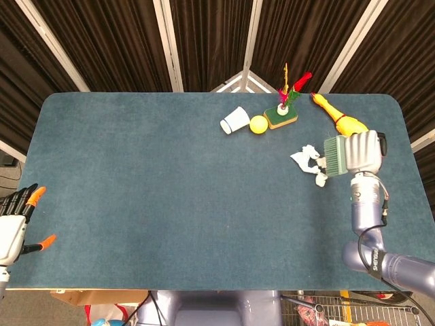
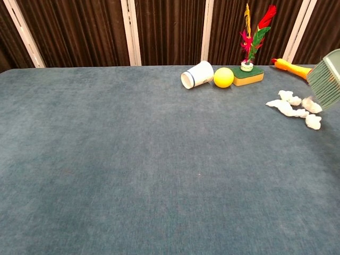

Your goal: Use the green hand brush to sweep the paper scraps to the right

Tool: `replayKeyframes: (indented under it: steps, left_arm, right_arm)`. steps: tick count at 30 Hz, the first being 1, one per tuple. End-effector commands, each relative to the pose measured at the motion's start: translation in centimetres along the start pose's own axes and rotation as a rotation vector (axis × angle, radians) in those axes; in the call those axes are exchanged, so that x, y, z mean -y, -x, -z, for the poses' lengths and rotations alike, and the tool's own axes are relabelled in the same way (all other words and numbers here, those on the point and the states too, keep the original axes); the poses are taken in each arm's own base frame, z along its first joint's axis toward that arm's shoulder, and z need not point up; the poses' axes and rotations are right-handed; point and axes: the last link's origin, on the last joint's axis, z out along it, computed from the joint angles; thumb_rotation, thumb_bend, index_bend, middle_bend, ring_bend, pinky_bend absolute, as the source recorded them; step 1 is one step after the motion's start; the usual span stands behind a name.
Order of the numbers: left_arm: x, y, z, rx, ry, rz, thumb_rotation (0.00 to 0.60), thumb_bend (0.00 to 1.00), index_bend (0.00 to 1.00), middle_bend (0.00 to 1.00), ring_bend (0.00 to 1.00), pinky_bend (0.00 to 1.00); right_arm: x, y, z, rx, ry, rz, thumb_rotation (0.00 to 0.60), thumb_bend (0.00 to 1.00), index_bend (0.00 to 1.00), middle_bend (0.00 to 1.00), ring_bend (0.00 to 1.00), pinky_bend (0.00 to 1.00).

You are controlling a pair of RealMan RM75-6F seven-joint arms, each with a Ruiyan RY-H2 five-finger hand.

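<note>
My right hand [image 1: 363,151] grips the green hand brush [image 1: 334,155] at the right side of the blue table. Its bristles point left and stand just right of the white paper scraps [image 1: 307,163]. In the chest view only the brush head [image 2: 326,79] shows at the right edge, over the scraps [image 2: 295,108], which lie strewn in a loose row. My left hand [image 1: 15,221] hangs open over the table's left edge, near the front, fingers apart, holding nothing.
At the back stand a tipped white paper cup [image 1: 234,121], a yellow ball [image 1: 258,124] and a green sponge with feathers [image 1: 283,112]. A yellow rubber chicken [image 1: 340,121] lies just behind the right hand. The table's right edge [image 1: 412,156] is close by.
</note>
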Motion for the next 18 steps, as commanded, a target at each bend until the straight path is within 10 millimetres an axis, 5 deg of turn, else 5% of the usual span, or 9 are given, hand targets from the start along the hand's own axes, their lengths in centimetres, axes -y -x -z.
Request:
replayKeyframes:
  steps: [1,9,18]
  left_arm:
    - [0.0,0.0,0.0,-0.003,0.000,-0.002,0.600,0.00,0.00,0.00,0.00,0.02]
    - [-0.1,0.0,0.2,-0.012,0.008,-0.010,0.600,0.00,0.00,0.00,0.00,0.02]
    - [-0.2,0.2,0.3,-0.019,0.013,-0.021,0.600,0.00,0.00,0.00,0.00,0.02]
  right_arm:
    - [-1.9,-0.7,0.9,-0.031,0.025,-0.053,0.600,0.52,0.72,0.91,0.94,0.81]
    - [-2.8,-2.4,4.8,-0.057,-0.051,-0.352,0.600,0.52,0.72,0.91,0.94,0.81]
    - [0.8,-3.0,9.7,-0.036,-0.261,-0.694,0.600,0.52,0.72,0.91,0.94,0.81]
